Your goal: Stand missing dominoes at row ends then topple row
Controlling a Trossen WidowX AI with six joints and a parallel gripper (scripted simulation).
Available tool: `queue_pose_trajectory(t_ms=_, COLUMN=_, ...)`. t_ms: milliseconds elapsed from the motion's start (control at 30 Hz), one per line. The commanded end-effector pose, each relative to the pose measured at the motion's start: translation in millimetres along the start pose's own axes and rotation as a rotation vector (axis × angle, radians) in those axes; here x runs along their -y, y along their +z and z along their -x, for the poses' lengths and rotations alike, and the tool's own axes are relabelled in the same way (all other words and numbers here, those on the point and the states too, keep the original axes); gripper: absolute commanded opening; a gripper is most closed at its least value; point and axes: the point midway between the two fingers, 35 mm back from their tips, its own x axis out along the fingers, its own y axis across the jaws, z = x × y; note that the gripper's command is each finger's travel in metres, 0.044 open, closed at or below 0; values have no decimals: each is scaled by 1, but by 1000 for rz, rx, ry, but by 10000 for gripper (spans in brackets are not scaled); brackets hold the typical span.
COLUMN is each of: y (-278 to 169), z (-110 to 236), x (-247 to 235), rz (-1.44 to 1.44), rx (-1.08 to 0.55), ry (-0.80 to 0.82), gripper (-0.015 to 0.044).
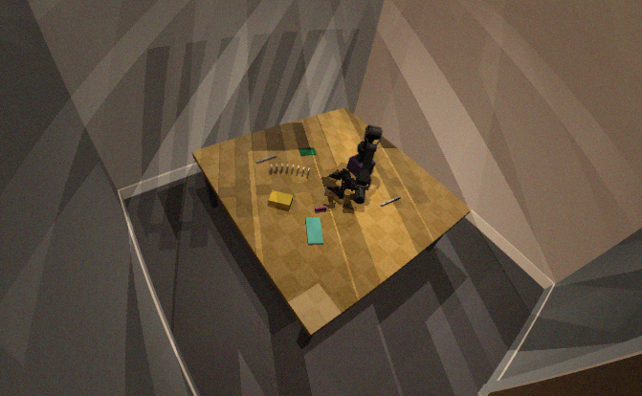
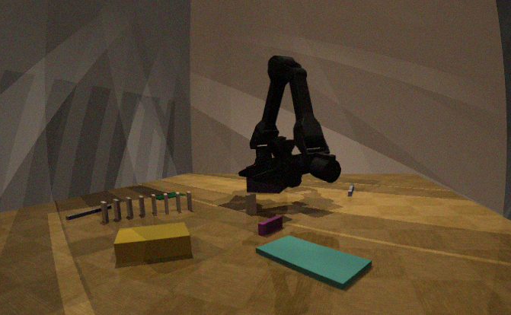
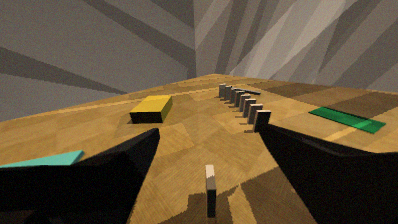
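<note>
The end effector (image 3: 210, 150) is wide open and holds nothing. Its two dark fingers stand far apart, one on each side of a single domino (image 3: 210, 190). That domino stands upright on the wooden surface (image 2: 406, 234), touching neither finger. In the exterior view it stands just below the end effector (image 2: 263, 174), in the arm's shadow.

The row of standing dominoes (image 3: 245, 104) is further on, well apart from this lone domino (image 2: 250, 203). The gap between them looks much bigger than the spacing inside the row (image 2: 147, 205), so I think this domino is not in its proper place at the end of the row yet.

Two more thin pieces lie flat on the surface: a dark one (image 2: 86, 212) just past the far end of the row, and a pale one (image 2: 350, 189) off on the other side of the arm. They may be spare dominoes, but I cannot tell.

The domino looks small, thin, hard and light. It will tip very easily, so any bump from a finger could knock it over. The best place to hold it is by its two wide flat faces, near the top, with a soft squeeze.

A yellow block (image 2: 153, 243), a teal slab (image 2: 314, 260), a purple block (image 2: 270, 225) and a green slab (image 3: 347, 120) also lie on the surface, away from the row.
</note>
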Motion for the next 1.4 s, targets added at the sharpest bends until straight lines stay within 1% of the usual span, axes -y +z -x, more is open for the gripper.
queue_pose_trajectory(t_ms=0, y=-4, z=-9, x=0, rz=134, rx=-115, ry=-44, gripper=440)
queue_pose_trajectory(t_ms=133, y=-10, z=-22, x=-3, rz=426, rx=-397, ry=-56, gripper=440)
queue_pose_trajectory(t_ms=267, y=-7, z=-31, x=-7, rz=675, rx=-668, ry=53, gripper=440)
queue_pose_trajectory(t_ms=400, y=3, z=-35, x=-10, rz=891, rx=-889, ry=273, gripper=440)
queue_pose_trajectory(t_ms=567, y=20, z=-33, x=-8, rz=1096, rx=-1053, ry=630, gripper=440)
queue_pose_trajectory(t_ms=700, y=37, z=-24, x=-2, rz=1225, rx=-1106, ry=992, gripper=440)
queue_pose_trajectory(t_ms=767, y=44, z=-21, x=0, rz=1253, rx=-1098, ry=1112, gripper=440)
queue_pose_trajectory(t_ms=1300, y=45, z=-20, x=0, rz=1256, rx=-1096, ry=1127, gripper=440)
queue_pose_trajectory(t_ms=1367, y=38, z=-21, x=-1, rz=1256, rx=-1096, ry=1127, gripper=440)
